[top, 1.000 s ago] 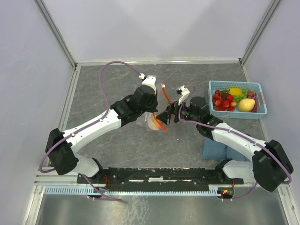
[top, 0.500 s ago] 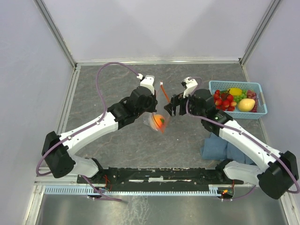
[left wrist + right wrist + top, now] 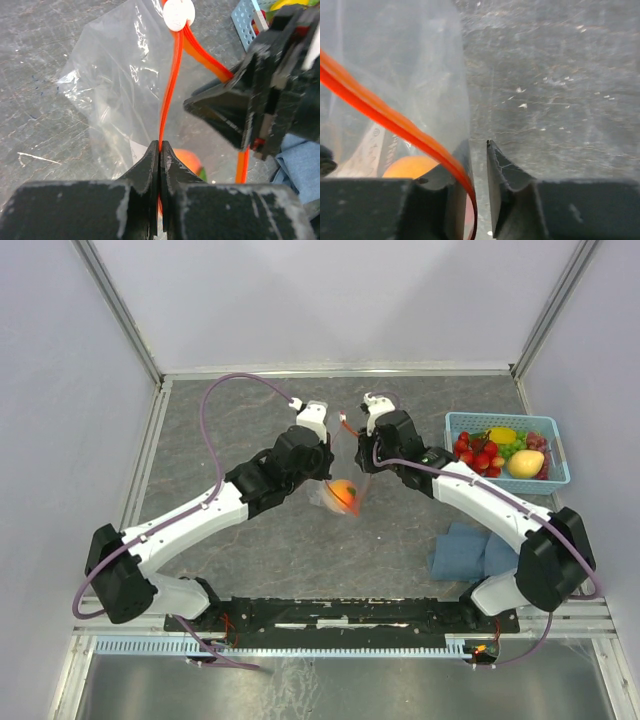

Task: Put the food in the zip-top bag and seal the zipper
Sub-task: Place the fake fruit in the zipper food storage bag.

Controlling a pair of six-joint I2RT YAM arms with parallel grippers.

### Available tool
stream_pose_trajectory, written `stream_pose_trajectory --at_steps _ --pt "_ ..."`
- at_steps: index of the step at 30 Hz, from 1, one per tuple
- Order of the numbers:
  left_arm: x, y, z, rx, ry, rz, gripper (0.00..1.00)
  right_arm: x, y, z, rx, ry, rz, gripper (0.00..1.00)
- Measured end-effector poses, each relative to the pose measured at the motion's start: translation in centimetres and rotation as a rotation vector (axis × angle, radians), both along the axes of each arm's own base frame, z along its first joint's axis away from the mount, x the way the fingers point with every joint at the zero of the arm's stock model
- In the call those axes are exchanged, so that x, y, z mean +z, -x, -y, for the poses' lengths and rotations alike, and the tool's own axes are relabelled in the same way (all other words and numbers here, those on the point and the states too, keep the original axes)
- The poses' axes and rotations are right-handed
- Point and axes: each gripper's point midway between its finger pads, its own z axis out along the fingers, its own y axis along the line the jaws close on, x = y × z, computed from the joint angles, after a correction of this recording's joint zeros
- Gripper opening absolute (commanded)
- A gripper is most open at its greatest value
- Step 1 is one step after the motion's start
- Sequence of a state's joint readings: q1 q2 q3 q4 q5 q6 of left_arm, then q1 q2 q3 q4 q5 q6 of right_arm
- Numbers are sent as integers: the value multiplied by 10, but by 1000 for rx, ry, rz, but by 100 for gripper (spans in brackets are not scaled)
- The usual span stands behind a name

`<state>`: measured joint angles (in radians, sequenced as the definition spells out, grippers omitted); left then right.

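Right fingers (image 3: 496,167) moved up from beside the bag (image 3: 115,90) onto its zipper (image 3: 172,85) and narrowed to a slim gap, grip unclear; left fingers (image 3: 152,160) pinch the zipper shut, bag with 1 peach (image 3: 342,490) held mid-worktop (image 3: 250,420); sliding now risks the strip slipping out, leaving the mouth unsealed.

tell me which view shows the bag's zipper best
Left wrist: the zipper runs sharp and long from its white slider to the pinching left gripper. Right wrist shows a short close stretch; top external only a thin red sliver.
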<state>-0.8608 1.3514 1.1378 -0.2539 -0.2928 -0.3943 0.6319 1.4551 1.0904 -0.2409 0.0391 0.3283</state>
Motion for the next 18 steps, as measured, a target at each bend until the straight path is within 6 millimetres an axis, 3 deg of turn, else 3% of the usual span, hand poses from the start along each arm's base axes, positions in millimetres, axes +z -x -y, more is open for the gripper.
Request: stream_pose_trajectory --at_steps 4,7,13,18 --pt "5 -3 -16 65 -27 20 3 22 -10 14 -68 62 60 2" --pt "15 -1 -26 91 -23 41 3 45 -9 23 -96 75 115 2" --pt "48 9 -32 74 64 119 3 90 7 20 -78 21 226 2" --pt "57 11 -34 78 82 137 3 85 4 35 -143 96 238 8"
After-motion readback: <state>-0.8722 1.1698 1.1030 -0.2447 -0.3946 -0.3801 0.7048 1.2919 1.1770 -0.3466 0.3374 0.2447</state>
